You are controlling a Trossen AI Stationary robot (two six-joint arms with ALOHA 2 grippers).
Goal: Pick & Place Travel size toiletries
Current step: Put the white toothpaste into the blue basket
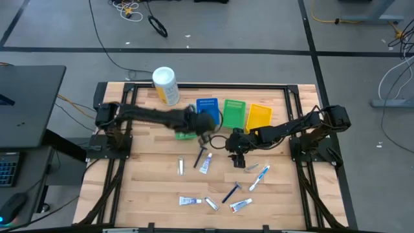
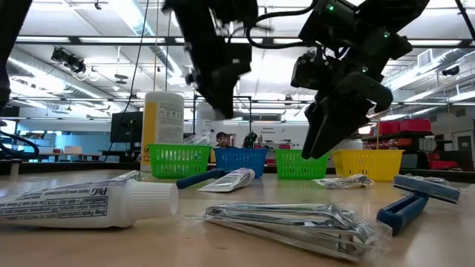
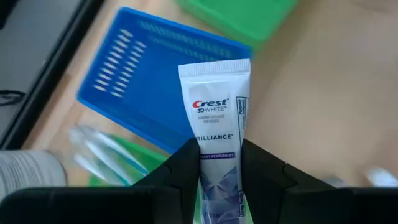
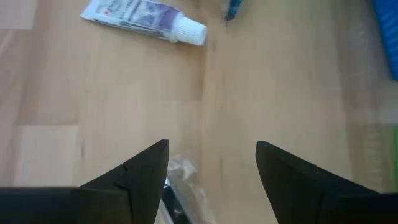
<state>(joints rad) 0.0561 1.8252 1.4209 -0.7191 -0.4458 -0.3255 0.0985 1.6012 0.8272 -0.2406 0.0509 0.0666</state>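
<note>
My left gripper [image 3: 219, 149] [image 1: 204, 131] is shut on a white Crest toothpaste tube [image 3: 214, 106] and hangs above the blue bin [image 3: 140, 81] and a green bin [image 1: 184, 134]. My right gripper [image 4: 211, 146] [image 1: 237, 160] is open and held above the table's middle, over a clear packet [image 4: 181, 171]. Lying flat on the wood are another toothpaste tube [image 1: 206, 162], a black razor [image 1: 199, 157], a silvery packet [image 1: 181, 167], a toothbrush [image 1: 259, 176], a blue razor [image 1: 231, 192] and more small tubes [image 1: 189, 201] near the front edge. My left gripper pinches the toothpaste tube between its two fingers [image 3: 184, 167], on the printed body [image 3: 216, 163] toward the cap end. The cap end is hidden behind the fingers. The flat crimped end [image 3: 214, 67] sticks out past the fingertips. The tube is lifted clear above the bins.
Blue [image 1: 207, 107], green [image 1: 234, 113] and yellow [image 1: 259, 117] bins stand in a row at the table's far side. A white canister with a yellow label [image 1: 165, 85] stands at the far left. Bare wood lies at the near left [image 1: 142, 181].
</note>
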